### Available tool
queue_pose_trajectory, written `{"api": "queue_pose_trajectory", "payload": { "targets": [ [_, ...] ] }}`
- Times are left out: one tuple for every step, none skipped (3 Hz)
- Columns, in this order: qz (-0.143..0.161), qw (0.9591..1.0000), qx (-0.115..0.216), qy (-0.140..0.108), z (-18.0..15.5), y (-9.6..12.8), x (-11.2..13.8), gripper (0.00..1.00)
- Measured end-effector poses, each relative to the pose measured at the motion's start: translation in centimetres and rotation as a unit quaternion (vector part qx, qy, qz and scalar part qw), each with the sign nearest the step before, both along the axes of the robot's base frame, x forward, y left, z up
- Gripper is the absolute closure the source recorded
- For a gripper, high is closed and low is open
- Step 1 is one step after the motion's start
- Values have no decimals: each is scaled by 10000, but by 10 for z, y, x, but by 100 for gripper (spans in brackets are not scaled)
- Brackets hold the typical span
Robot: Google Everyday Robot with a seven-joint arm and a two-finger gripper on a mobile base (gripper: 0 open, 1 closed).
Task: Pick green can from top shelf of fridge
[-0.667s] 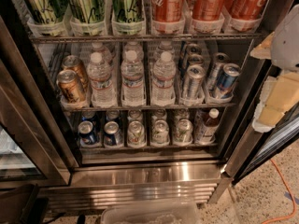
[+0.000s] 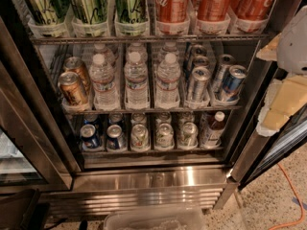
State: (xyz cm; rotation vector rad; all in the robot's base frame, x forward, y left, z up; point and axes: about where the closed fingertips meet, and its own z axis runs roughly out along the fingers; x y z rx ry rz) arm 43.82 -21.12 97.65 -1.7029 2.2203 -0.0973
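Note:
The fridge [image 2: 144,176] stands open in front of me, with a dark frame and a shiny steel base. Its top shelf [image 2: 144,39] runs along the upper edge of the view, with white can lanes. The green can [image 2: 129,3] stands in the third lane from the left, its top cut off by the frame. Two yellower olive-green cans [image 2: 64,4] stand to its left and red cola cans [image 2: 213,1] to its right. My gripper [image 2: 285,80], white and cream, is at the right edge beside the fridge frame, well right of and below the green can.
The middle rack holds water bottles [image 2: 136,78], bronze cans [image 2: 72,85] and silver-blue cans [image 2: 216,80]. The bottom rack holds several small cans [image 2: 139,135]. A glass door [image 2: 19,143] is at the left. A clear bin [image 2: 153,219] and an orange cable [image 2: 292,195] lie on the floor.

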Motion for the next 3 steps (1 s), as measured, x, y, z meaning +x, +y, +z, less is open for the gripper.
{"api": "queue_pose_trajectory", "payload": {
  "targets": [
    [119,9993,311,-191,2,30,-5,0],
    [432,9953,724,-471,11,69,-9,0],
    [838,9875,1103,-750,24,109,-13,0]
  ]
}}
